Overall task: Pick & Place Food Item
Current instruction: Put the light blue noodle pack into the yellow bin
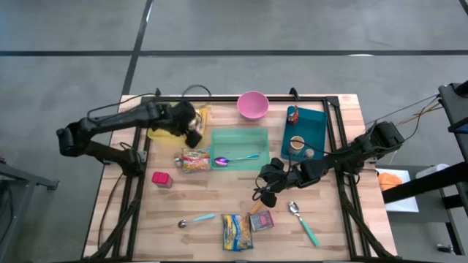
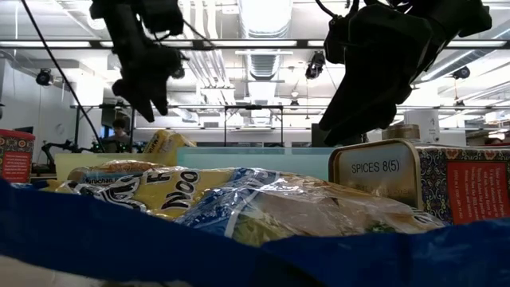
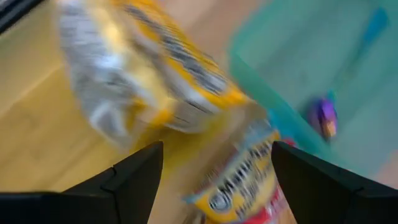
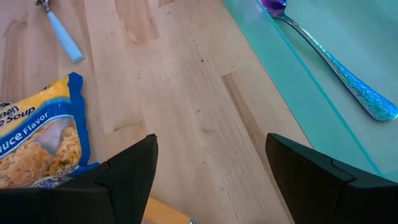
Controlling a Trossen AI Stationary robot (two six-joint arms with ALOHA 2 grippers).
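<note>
My left gripper [image 1: 191,133] hangs open over the table's far left part, beside a yellow plate [image 1: 156,133]. Below it lie a yellow food packet [image 3: 143,81] and a second colourful packet [image 1: 196,159] by the green tray [image 1: 245,139]. Nothing is between its fingers [image 3: 140,171]. My right gripper [image 1: 265,191] stands open near the middle of the table, over bare wood in front of the green tray. A blue-and-yellow noodle packet [image 4: 37,149] lies flat on the table near the front edge, beside a spice box [image 1: 261,220].
A purple-bowled spoon [image 4: 336,62] lies in the green tray. A pink bowl [image 1: 252,104] and a teal tray [image 1: 314,120] with small items stand at the back. A small red box [image 1: 161,179], a teal-handled scoop [image 1: 196,220] and a teal-handled spoon [image 1: 303,223] lie at the front.
</note>
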